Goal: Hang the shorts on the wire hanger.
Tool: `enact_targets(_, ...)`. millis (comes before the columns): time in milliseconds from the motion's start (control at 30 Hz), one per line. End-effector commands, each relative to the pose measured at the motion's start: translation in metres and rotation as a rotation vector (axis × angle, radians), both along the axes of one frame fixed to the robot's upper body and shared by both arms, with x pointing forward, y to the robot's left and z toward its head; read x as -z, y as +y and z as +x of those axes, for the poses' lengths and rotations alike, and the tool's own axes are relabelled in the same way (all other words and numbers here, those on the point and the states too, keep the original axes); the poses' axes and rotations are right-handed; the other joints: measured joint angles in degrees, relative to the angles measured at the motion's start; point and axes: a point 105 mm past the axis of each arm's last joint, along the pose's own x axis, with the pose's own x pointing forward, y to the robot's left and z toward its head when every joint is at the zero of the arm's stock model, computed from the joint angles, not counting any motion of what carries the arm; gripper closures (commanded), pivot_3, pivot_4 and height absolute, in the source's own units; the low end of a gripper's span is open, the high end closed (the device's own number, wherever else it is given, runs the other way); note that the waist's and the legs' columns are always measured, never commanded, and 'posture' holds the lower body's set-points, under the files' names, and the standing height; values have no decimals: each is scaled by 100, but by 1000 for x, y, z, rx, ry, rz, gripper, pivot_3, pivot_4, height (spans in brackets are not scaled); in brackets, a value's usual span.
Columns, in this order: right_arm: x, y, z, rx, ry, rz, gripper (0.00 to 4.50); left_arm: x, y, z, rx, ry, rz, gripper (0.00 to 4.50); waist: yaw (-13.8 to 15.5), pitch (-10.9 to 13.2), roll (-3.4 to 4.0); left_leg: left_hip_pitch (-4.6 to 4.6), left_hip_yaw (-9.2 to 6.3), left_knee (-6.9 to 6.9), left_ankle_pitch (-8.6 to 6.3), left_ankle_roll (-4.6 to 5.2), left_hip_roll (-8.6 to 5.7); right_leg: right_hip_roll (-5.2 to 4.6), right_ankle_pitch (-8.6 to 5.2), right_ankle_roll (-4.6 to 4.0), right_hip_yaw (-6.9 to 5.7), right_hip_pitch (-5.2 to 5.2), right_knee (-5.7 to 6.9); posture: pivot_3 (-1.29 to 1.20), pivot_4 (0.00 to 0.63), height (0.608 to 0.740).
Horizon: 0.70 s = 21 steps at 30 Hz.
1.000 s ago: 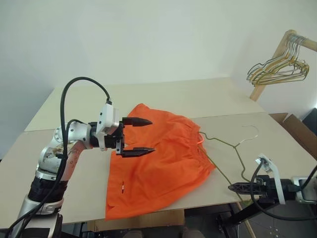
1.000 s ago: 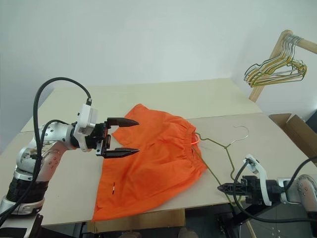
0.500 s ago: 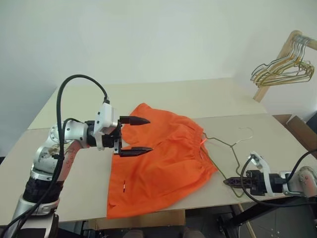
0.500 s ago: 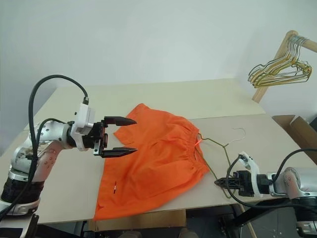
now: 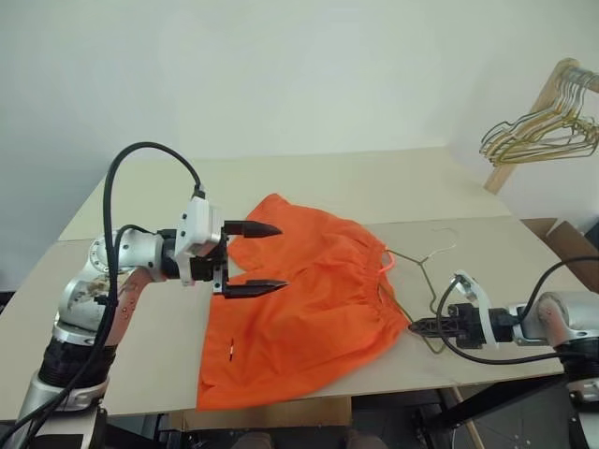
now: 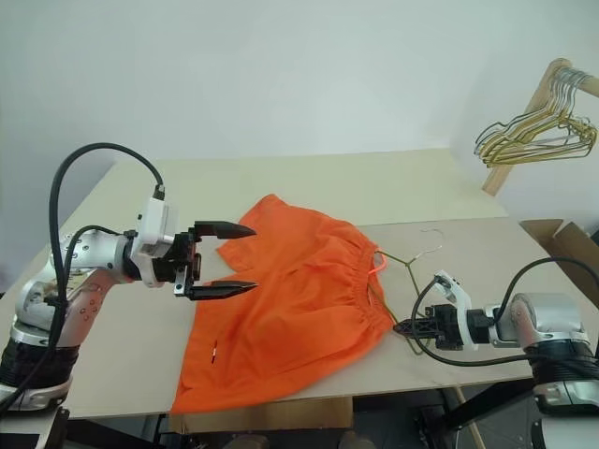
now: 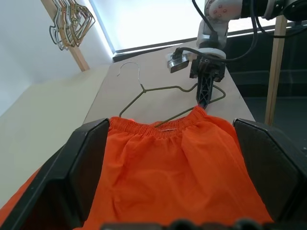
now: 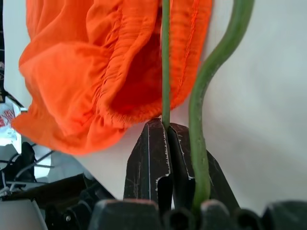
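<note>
- The table (image 5: pixel 309 192), pale beige, carries everything; a seam runs across it behind the garment.
- The shorts (image 5: pixel 309 309) lie spread flat near the front edge, bright orange, gathered waistband (image 5: pixel 374 281) facing the robot's right, one hem reaching the table's front edge. A small white mark (image 5: pixel 230 352) shows near the lower left part of the cloth.
- The left gripper (image 5: pixel 245 258) hovers above the left part of the shorts, pointing to the right, its two black fingers spread wide with nothing between them.
- The wire hanger (image 5: pixel 426 271) is held in the right gripper just right of the waistband, one arm slipping under the fabric, its hook (image 5: pixel 447 234) curving toward the far side.
- The right gripper (image 5: pixel 415 327) rests low at the waistband's near corner, fingers pressed together; in the right wrist view the hanger's thin wire (image 8: pixel 165 62) runs up from between the closed tips.
- A bunch of spare hangers (image 5: pixel 543 140) hangs from a wooden rack (image 5: pixel 524 131) at far right.
</note>
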Motion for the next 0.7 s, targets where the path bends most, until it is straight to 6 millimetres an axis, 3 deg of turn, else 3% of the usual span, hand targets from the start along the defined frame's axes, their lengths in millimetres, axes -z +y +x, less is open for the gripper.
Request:
enact_targets(33,-11,10,4,-51,-33,46,4500,-10,3,-4,-9,-50,-10,29,39,0,0,-1,-1,0,0,0,0,0,0,0,-1,-1,0,109,0,740)
enact_targets(167,-7,18,4,-82,-6,69,4500,-10,3,-4,-13,-51,-12,29,88,0,0,0,0,1,0,0,0,1,0,0,-2,0,1,112,0,740)
enact_targets(533,-9,29,30,-25,-36,160,4500,-12,5,-4,-20,-59,0,29,125,0,0,1,-1,-1,0,-1,-2,2,1,-2,-3,-2,1,137,0,740)
enact_targets(700,-11,32,6,-139,-8,165,4500,-12,7,-5,-25,-65,4,29,155,0,1,-5,-3,-2,0,-1,-2,2,1,-1,-4,-7,1,144,0,740)
